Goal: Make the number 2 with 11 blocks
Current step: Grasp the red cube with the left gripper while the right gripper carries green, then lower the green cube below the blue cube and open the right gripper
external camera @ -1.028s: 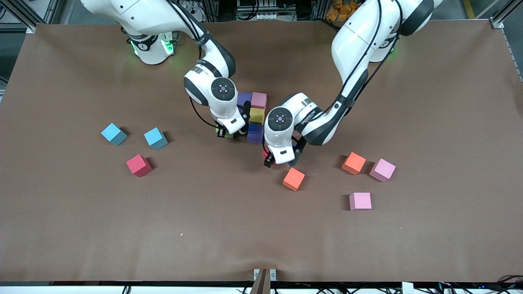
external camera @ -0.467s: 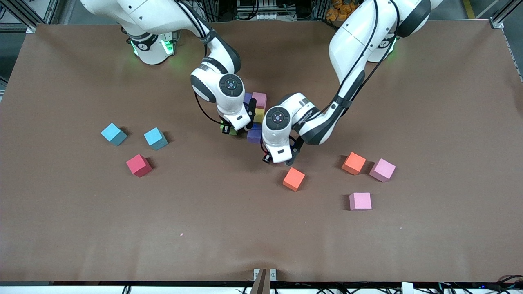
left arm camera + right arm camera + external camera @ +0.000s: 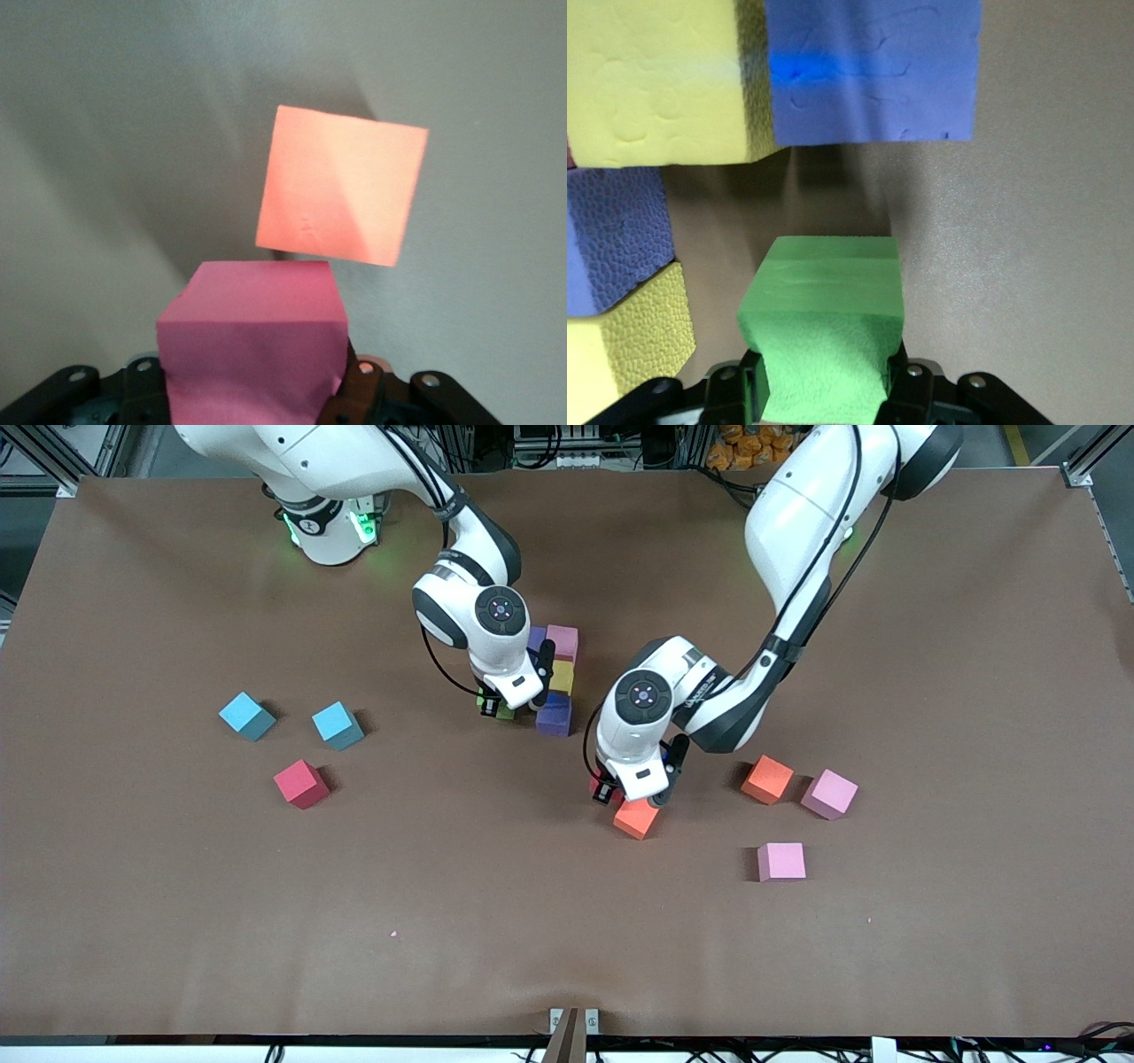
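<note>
high front camera faces robots; 2 wrist cameras look close.

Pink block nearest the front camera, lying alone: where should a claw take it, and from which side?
From straight above, closing on two opposite side faces of the pink block. It sits flat and roughly square to the table edge, with bare table all round, so any pair of side faces looks reachable.
</note>
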`<state>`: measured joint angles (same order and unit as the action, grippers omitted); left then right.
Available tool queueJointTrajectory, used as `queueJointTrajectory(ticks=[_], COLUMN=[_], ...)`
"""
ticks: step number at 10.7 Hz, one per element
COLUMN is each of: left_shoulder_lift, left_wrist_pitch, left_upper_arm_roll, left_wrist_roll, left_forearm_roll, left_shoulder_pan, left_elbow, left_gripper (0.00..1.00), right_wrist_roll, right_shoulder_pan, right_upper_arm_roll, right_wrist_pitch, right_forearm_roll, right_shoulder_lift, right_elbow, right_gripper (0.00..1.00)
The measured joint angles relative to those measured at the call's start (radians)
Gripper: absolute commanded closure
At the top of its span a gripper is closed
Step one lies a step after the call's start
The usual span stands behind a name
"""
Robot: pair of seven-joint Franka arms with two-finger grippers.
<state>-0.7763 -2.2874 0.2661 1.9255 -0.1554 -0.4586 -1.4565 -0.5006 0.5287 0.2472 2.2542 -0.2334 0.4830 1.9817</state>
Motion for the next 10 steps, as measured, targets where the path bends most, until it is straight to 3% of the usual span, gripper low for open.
queueJointTrajectory(ticks=[10], left_shoulder_lift=[0.072], left_wrist_pitch=[0.067], left_upper_arm_roll=[0.002], left_wrist_roll=[0.027], left_forearm_roll=[0.036], left_shoulder_pan=[0.053], left_elbow=[0.001], left_gripper=[0.93], right_wrist_roll=[0.0], right_shoulder_pan=[0.058], right_upper_arm_roll=[-0.051], right_wrist_pitch=[-0.017], right_forearm_roll=[-0.008], right_shoulder_lift=[0.071], right_elbow=[-0.121], right_gripper=[0.9])
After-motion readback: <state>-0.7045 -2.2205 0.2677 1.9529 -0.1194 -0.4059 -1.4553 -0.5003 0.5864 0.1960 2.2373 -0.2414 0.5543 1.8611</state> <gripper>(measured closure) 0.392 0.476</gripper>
